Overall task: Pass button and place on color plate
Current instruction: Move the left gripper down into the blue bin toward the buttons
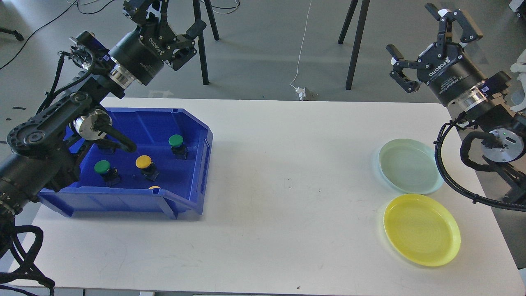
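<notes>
**Buttons wait in the bin, both grippers empty**

White table (287,164) holds a blue bin (197,164) at left, with green button (176,141), a second green button (102,166) and yellow button (143,162) inside. My left gripper (164,20) hangs spread wide above the bin's far edge; my right gripper (431,41) is wide too. I should descend straight over one cap, then hand it rightward toward the green plate (409,165) or the yellow plate (422,235), matching its colour.

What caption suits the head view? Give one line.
Open grippers, left and right, raised above blue bin of buttons and two plates.
</notes>
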Motion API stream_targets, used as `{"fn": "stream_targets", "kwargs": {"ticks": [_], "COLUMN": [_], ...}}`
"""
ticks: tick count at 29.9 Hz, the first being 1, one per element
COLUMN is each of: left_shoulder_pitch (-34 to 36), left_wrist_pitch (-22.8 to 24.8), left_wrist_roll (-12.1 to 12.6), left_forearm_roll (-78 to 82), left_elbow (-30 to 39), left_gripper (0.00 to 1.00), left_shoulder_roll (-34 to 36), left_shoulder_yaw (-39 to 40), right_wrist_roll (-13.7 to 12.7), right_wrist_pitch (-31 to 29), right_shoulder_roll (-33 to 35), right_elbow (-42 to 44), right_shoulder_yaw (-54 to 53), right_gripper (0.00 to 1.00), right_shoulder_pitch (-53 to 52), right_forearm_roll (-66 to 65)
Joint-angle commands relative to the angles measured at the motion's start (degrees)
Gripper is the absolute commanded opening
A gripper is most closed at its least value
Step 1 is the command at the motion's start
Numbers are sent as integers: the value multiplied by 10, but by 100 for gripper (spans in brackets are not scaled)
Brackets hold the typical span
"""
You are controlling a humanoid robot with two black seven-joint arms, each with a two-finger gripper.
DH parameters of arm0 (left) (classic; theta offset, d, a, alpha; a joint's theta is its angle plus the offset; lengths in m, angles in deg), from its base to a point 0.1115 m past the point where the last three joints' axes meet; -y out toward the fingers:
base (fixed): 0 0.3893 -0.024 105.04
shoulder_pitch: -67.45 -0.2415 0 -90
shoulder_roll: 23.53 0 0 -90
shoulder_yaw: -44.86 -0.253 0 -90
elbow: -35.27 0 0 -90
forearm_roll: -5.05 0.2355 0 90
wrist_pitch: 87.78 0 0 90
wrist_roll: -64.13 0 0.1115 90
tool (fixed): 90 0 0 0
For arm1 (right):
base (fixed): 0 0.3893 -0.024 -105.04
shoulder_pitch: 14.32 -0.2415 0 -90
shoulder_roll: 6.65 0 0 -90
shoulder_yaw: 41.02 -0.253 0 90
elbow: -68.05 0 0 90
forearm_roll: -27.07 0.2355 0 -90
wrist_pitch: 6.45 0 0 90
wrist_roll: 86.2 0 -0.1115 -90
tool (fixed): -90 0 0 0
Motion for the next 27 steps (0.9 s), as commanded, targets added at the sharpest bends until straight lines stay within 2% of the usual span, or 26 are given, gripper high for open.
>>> {"fn": "stream_targets", "kwargs": {"ticks": [1,8,11,13,17,20,21,23,27], "left_shoulder_pitch": [-1,5,-6,-37,-53,-42,-32,16,163], "left_wrist_pitch": [0,0,0,0,0,0,0,-47,-152], "left_wrist_roll": [0,0,0,0,0,0,0,0,0], "left_forearm_roll": [-5,-57,-120,-159,-159,-83,-54,-13,72], "left_elbow": [0,-22,-5,13,120,217,242,279,292], "left_gripper": [100,100,100,99,99,99,99,98,97], "left_shoulder_roll": [5,4,7,6,20,95,121,187,282], "left_shoulder_yaw": [0,27,58,81,95,80,59,-32,-293], "right_wrist_roll": [1,3,2,2,2,3,3,4,4], "right_wrist_pitch": [0,0,0,0,0,0,0,0,0], "right_shoulder_roll": [-2,7,7,8,9,20,25,28,41], "right_elbow": [-2,-4,-5,-5,-5,-5,-4,-2,1], "right_shoulder_yaw": [-2,-6,-9,-9,-9,-9,-9,-10,-18], "right_gripper": [100,100,100,100,100,100,100,100,100], "right_shoulder_pitch": [-1,-2,-3,-2,2,4,5,9,20], "right_forearm_roll": [1,1,2,2,2,2,2,2,2]}}
